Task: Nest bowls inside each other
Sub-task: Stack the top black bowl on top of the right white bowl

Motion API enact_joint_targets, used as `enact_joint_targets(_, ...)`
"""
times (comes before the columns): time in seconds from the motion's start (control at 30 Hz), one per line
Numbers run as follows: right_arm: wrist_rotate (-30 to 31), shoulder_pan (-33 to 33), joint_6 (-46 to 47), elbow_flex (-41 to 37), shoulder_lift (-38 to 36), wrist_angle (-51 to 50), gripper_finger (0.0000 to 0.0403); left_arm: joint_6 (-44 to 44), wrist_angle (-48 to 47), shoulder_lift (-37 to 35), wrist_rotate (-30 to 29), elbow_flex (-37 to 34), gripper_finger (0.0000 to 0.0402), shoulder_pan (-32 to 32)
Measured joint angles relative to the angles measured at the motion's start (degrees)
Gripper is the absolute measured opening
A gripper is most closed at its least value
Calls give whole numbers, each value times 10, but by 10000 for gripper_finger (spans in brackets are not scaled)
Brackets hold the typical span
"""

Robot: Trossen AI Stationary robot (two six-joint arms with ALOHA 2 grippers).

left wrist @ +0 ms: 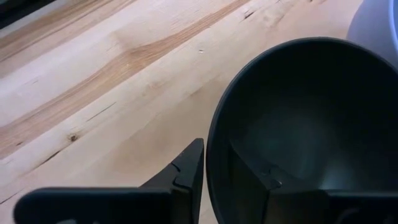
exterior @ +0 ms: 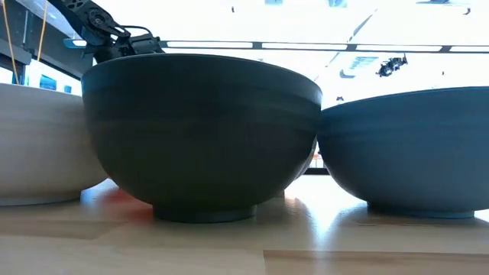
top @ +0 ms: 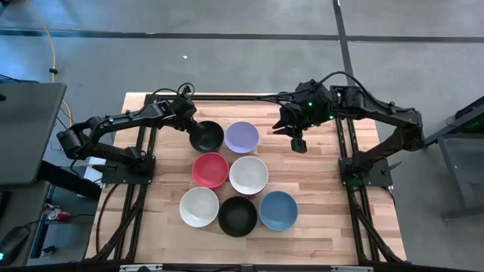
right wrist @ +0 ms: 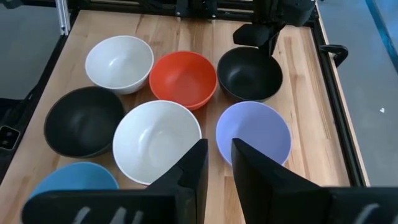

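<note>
Several bowls stand on their bases on the wooden table: a black bowl point(top: 206, 136), a lavender bowl point(top: 242, 137), a red bowl point(top: 210, 169), two white bowls point(top: 249, 174) point(top: 200, 206), a second black bowl point(top: 238, 216) and a blue bowl point(top: 278, 210). No magenta bowl or third black bowl shows. My left gripper point(top: 193, 128) point(left wrist: 217, 155) is at the far black bowl's left rim, slightly open around it. My right gripper point(top: 298, 143) point(right wrist: 219, 149) hovers slightly open to the right of the lavender bowl point(right wrist: 254, 132), touching nothing. My left gripper straddles the far black bowl's wall at its left rim point(left wrist: 210, 146), one finger point(left wrist: 252, 171) inside the bowl and one finger point(left wrist: 186, 174) outside. It comes slanting down from the table's left. The bowl point(right wrist: 249, 74) stays upright; I cannot tell whether its base is off the table.
The bowls crowd the table's middle in three rows, close to one another. Bare wood lies along the left side point(top: 159, 189) and the right side point(top: 321, 189). In the low view, the near black bowl point(exterior: 202, 137) and the blue bowl point(exterior: 405, 153) block most of the scene.
</note>
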Motion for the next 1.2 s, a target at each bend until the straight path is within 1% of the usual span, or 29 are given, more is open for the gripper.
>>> enact_joint_targets(0.3,0,0,6,0,0,0,42,4,-2,0,0,0,60,0)
enact_joint_targets(0.67,-1,0,8,0,-7,1,42,10,-2,6,0,0,60,0)
enact_joint_targets(0.87,-3,3,10,0,-8,1,42,10,1,44,0,0,60,0)
enact_joint_targets(1.0,-3,7,10,0,-8,0,42,10,24,66,1,-1,60,-2)
enact_joint_targets(1.2,-2,7,7,0,-8,-5,42,15,45,56,13,-1,60,-2)
